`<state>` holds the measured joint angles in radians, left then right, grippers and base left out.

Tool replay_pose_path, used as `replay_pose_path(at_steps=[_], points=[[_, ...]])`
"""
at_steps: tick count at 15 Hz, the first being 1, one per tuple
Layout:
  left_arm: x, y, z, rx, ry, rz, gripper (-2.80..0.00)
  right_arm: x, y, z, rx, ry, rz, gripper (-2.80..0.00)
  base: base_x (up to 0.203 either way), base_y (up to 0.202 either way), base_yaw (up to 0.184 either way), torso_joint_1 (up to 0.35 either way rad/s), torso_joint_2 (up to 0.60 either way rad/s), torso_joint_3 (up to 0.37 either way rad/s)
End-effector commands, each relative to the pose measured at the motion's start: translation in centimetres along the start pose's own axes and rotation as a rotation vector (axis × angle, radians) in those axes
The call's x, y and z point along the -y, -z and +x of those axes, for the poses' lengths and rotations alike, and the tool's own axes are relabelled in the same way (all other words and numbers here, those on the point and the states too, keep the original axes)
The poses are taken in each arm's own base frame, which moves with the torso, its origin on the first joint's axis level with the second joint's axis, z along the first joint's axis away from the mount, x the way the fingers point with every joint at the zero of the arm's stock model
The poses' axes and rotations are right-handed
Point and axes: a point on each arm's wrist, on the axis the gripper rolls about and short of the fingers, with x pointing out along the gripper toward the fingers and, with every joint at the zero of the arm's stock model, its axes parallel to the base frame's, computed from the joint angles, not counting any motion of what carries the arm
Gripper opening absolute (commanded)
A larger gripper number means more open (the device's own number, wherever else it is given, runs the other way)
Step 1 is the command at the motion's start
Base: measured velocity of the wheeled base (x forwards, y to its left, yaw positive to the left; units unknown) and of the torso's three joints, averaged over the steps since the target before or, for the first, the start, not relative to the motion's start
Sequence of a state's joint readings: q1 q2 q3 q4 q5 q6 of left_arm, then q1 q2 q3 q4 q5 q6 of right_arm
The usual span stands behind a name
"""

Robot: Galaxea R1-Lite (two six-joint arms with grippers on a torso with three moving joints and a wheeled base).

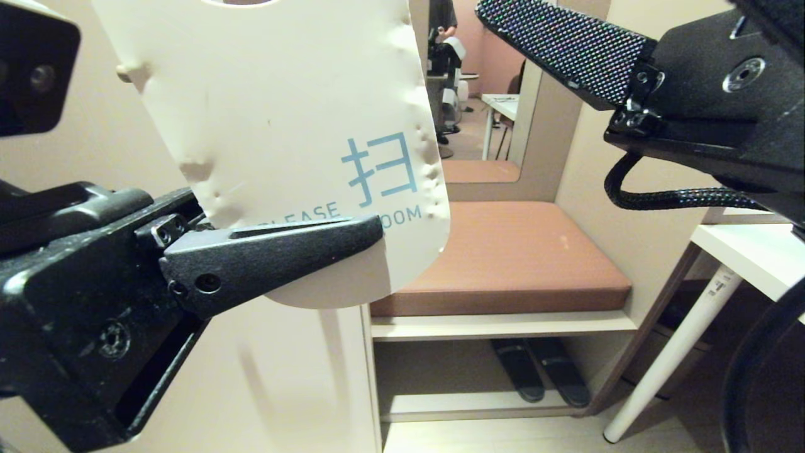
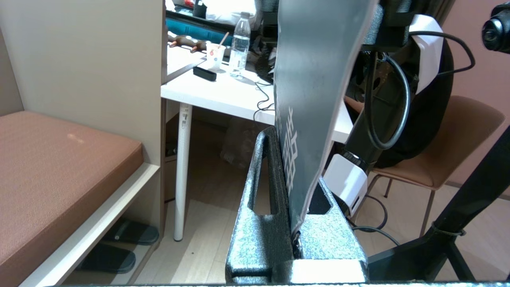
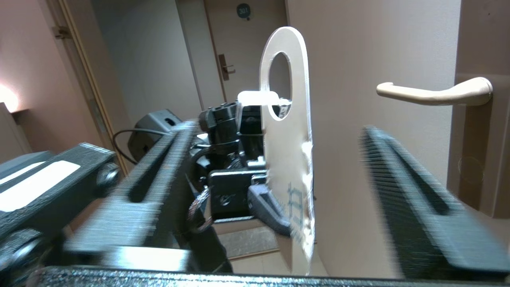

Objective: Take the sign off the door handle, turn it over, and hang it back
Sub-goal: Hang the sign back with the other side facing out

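Note:
The sign (image 1: 283, 113) stands upright with its white "PLEASE MAKE UP ROOM" face towards the head view; its blue-grey face (image 2: 314, 71) shows in the left wrist view. My left gripper (image 1: 371, 245) is shut on the sign's lower rounded end (image 2: 297, 167). The sign's oval hole is at the top, free of anything (image 3: 285, 159). My right gripper (image 3: 279, 131) is open, one finger on each side of the sign, touching neither face. One right finger (image 1: 566, 50) shows at the upper right of the head view. The cream door handle (image 3: 434, 92) on its brown backplate (image 3: 474, 167) is bare, beyond the sign.
A bench with a brown cushion (image 1: 516, 251) has dark slippers (image 1: 541, 371) under it. A white table (image 1: 755, 251) stands to the right, with a bottle (image 2: 240, 40) and a cup on it. A brown chair (image 2: 458, 131) stands behind my arms.

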<state>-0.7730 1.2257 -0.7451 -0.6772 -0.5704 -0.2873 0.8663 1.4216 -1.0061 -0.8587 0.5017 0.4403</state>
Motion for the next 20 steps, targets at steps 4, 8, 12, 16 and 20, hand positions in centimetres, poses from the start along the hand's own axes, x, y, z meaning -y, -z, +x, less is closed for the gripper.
replay_pose_path(at_steps=[4,8,12,16,20], points=[[0.2,-0.4,-0.5,0.018,-0.003,0.010,-2.80,-1.1,-1.0,-2.7,0.034,0.032,-0.029,-2.80,0.000,0.000,0.000,0.000,0.00,0.000],[0.6,-0.6,-1.0,0.030,-0.007,0.018,-2.80,1.2,-1.4,-5.9,0.037,0.212,-0.132,-2.80,0.000,0.000,0.000,0.000,0.00,0.000],[1.0,-0.6,-1.7,0.038,-0.007,0.027,-2.80,4.8,-0.1,-11.2,-0.042,0.548,-0.364,-2.80,0.000,0.000,0.000,0.000,0.00,0.000],[1.6,-0.8,-2.4,0.055,-0.002,0.041,-2.80,5.1,2.5,-15.7,-0.107,0.963,-0.506,-2.80,0.000,0.000,0.000,0.000,0.00,0.000],[2.4,0.1,-3.9,0.051,-0.002,0.039,-2.80,2.2,6.3,-19.2,-0.151,1.157,-0.504,-2.80,0.000,0.000,0.000,0.000,0.00,0.000]])
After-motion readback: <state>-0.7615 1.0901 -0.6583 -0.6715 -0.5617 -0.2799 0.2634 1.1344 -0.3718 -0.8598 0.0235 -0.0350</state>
